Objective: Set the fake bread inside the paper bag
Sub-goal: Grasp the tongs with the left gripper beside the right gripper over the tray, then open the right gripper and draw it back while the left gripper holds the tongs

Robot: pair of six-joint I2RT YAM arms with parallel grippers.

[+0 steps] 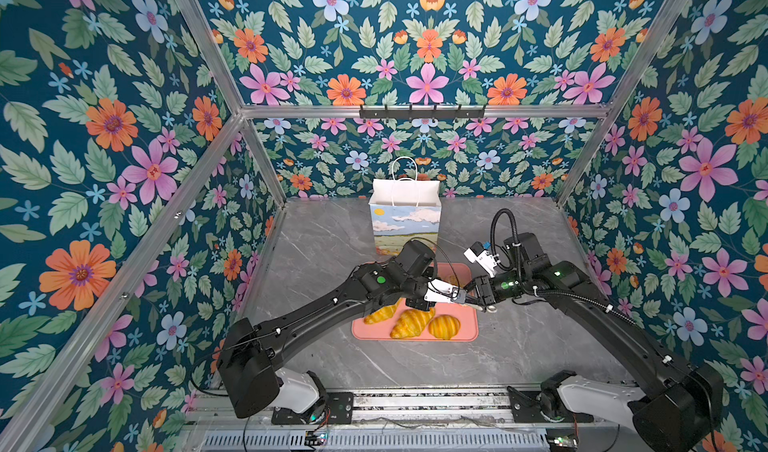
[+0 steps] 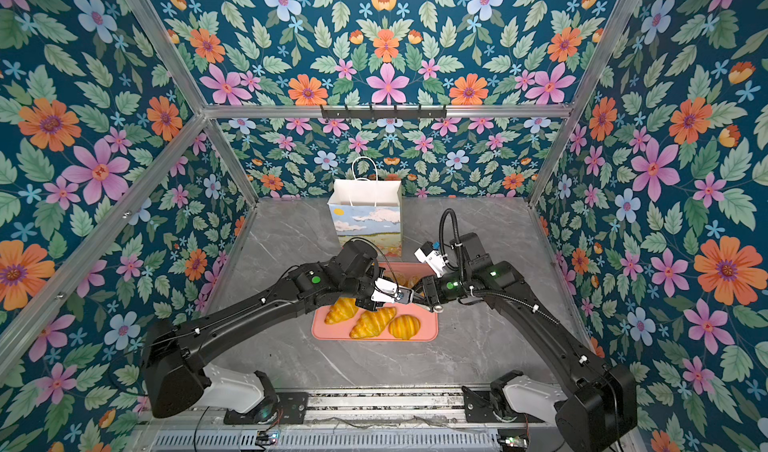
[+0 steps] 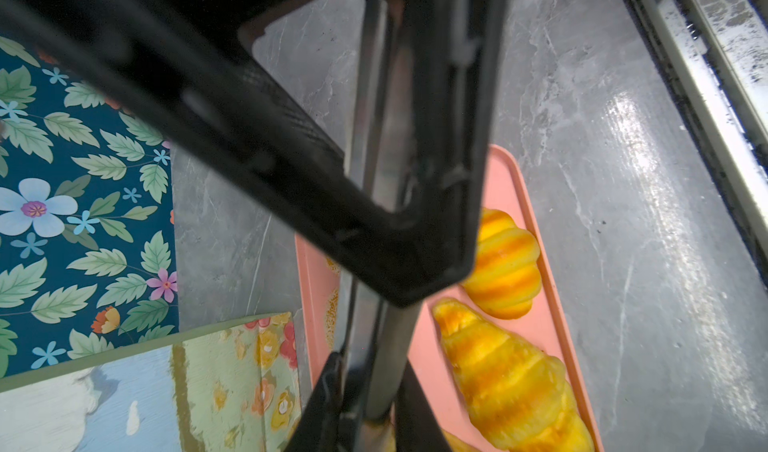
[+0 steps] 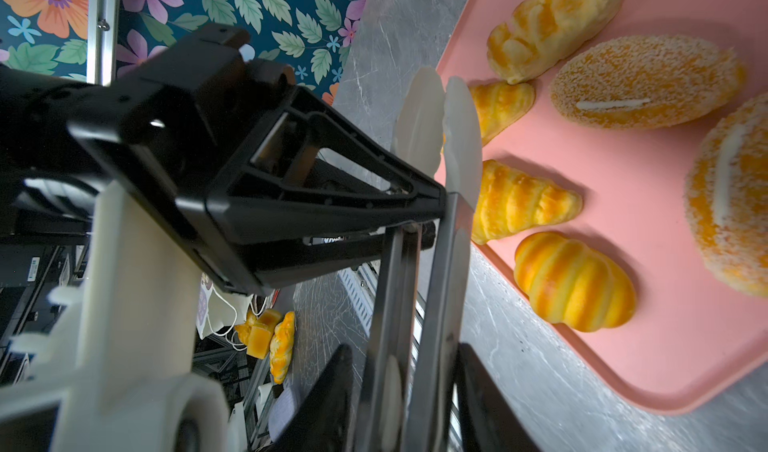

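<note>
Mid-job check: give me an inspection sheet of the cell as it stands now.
Surface: grey marble-look table, bare around the pink tray.
Job's things: bread, six pieces, all on tray; bag upright, open, behind tray.
Clutter: nothing seen.
Hands: left hand shut on tongs near their white tips; tongs lie between right hand fingers, grip unclear.
Cables: black hose loops above right arm, clear of bag.
Surroundings: floral walls, metal frame, hook rail at back.
</note>
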